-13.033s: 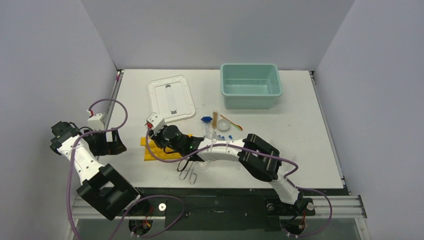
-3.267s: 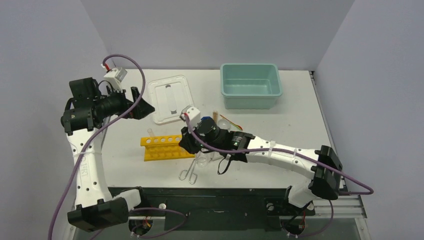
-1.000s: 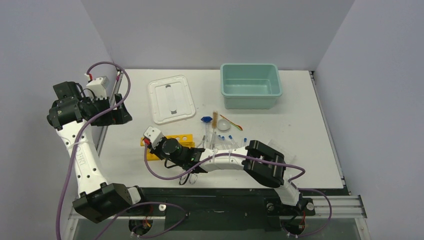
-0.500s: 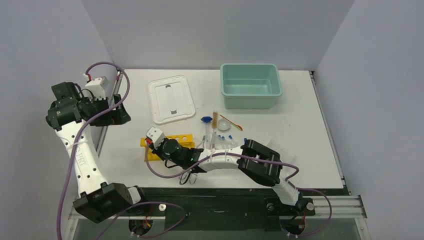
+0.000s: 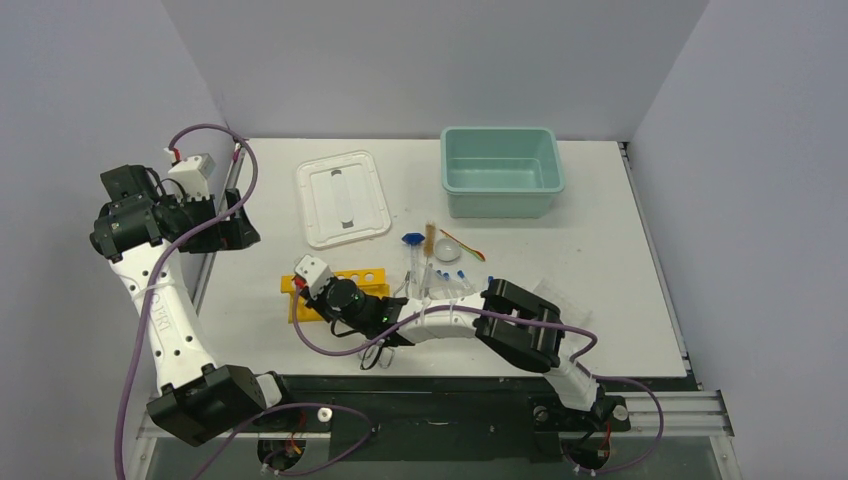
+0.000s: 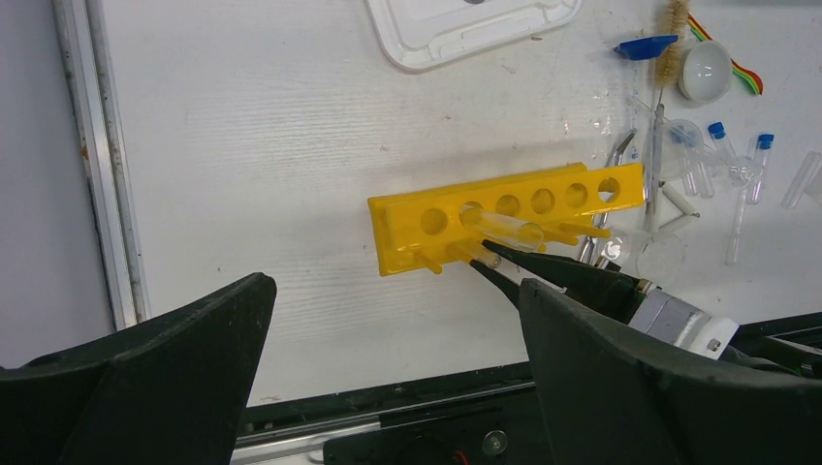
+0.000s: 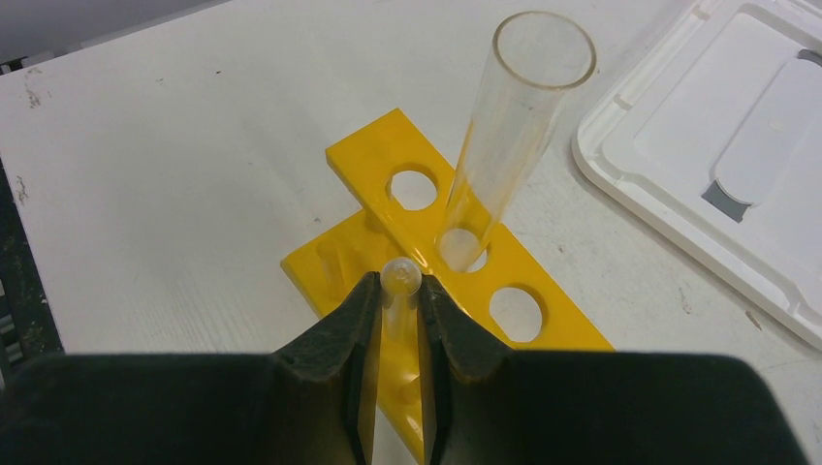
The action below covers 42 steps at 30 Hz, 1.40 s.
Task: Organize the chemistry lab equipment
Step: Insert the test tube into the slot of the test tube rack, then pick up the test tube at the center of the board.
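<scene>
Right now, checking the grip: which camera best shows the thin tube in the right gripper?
Right wrist: the thin tube is close up, pinched by the right gripper at the yellow rack. Left wrist shows it distant, unclear; top external hides it under the arm.

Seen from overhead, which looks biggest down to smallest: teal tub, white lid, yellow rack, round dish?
1. teal tub
2. white lid, a close second
3. yellow rack, partly covered
4. round dish

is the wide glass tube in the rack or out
In: the wide glass tube stands in a hole of the yellow rack.
</scene>
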Available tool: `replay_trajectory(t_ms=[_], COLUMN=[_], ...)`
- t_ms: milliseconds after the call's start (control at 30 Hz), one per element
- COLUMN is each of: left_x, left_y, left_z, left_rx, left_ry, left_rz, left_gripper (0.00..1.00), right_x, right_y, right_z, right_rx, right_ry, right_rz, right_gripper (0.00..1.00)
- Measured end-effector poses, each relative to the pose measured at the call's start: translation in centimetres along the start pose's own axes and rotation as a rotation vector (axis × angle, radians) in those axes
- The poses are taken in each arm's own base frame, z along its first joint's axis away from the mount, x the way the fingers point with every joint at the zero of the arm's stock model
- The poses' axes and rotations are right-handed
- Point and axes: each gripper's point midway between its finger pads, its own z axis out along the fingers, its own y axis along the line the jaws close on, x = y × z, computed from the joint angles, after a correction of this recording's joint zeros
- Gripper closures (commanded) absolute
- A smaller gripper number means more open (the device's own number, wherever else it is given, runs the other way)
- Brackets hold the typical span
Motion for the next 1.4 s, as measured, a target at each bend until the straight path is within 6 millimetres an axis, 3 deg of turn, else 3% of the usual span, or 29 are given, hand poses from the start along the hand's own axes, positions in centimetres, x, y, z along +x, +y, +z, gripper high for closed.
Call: replay_trajectory(t_ms=[300, 567, 667, 1400], left_x=[0.1, 0.1, 0.1, 0.2], left_y=[0.0, 0.1, 0.1, 0.6], left_z=[0.1, 0.0, 0.0, -0.1], left_rx=[0.003, 0.004, 0.004, -0.005], left_ry=[0.003, 0.001, 0.0, -0.004], left_rz=[-0.004, -0.007, -0.005, 0.002], left_gripper=[0.03, 0.04, 0.03, 0.03], right_x=[0.5, -3.1, -3.6, -3.4], right_y=[-0.6, -0.8, -0.8, 0.0], right_z=[-0.5, -1.3, -1.4, -1.3], right_rx=[0.025, 0.027, 0.026, -0.014], right_ry=[0.007, -0.077, -0.091, -0.083], right_rz=[-0.006, 0.015, 0.02, 0.057], right_gripper=[1.0, 1.0, 1.0, 1.0])
